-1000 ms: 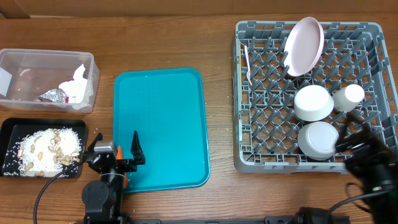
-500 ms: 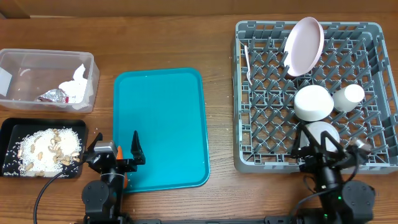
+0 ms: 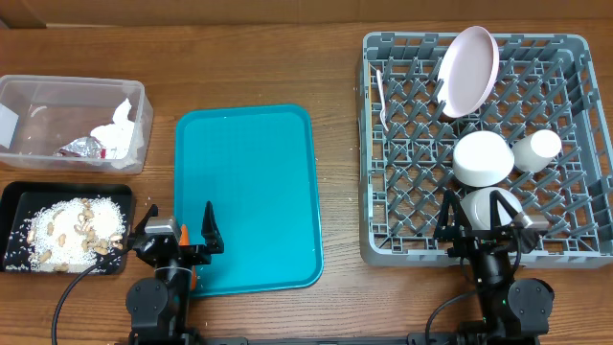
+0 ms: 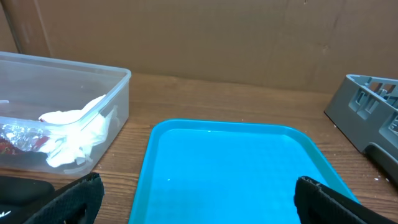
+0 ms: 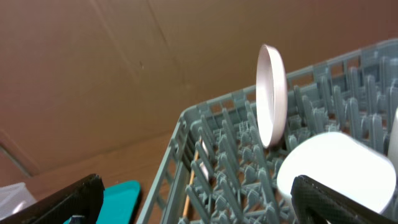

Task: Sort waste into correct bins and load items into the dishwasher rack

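The grey dishwasher rack (image 3: 369, 144) holds a plate (image 3: 467, 69) standing on edge, a fork (image 3: 380, 96), two bowls (image 3: 482, 158) (image 3: 490, 215) and a cup (image 3: 536, 149). In the clear tub (image 3: 38, 96) lie a crumpled napkin (image 3: 117, 134) and a foil wrapper (image 3: 81, 147). Rice-and-nut scraps (image 3: 72, 230) fill the black tray (image 3: 19, 192). My left gripper (image 3: 177, 228) (image 4: 199, 205) stands open over the teal tray's front left corner, nothing in it. My right gripper (image 3: 474, 222) (image 5: 199, 205) is open at the rack's front edge, by the nearer bowl (image 5: 336, 168).
A teal serving tray (image 3: 247, 182) (image 4: 236, 168) lies between the bins and the rack. Brown cardboard walls stand behind the table in both wrist views. The plate (image 5: 272, 93) rises above the rack pegs (image 5: 217, 155).
The right arm swung left from the rack's front right corner to the middle of its front edge, gripper still open. The left arm has not moved.
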Robot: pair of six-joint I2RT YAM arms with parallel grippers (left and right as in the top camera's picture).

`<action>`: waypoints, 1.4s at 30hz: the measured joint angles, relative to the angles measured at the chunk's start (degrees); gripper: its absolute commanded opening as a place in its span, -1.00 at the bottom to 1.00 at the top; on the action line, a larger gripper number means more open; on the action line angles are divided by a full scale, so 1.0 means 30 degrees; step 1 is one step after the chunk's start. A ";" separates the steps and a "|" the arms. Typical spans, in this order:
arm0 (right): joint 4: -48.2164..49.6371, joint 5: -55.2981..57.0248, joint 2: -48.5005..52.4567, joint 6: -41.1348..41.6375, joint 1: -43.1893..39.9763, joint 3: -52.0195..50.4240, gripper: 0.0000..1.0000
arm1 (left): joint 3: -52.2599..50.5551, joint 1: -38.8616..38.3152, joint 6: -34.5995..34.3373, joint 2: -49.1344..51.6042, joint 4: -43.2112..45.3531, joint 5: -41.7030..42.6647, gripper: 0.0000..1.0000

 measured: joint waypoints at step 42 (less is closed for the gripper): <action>0.1574 0.0189 -0.0015 -0.5486 -0.0984 -0.2390 1.00 | 0.0000 0.0000 0.0000 0.0000 0.0000 0.0000 1.00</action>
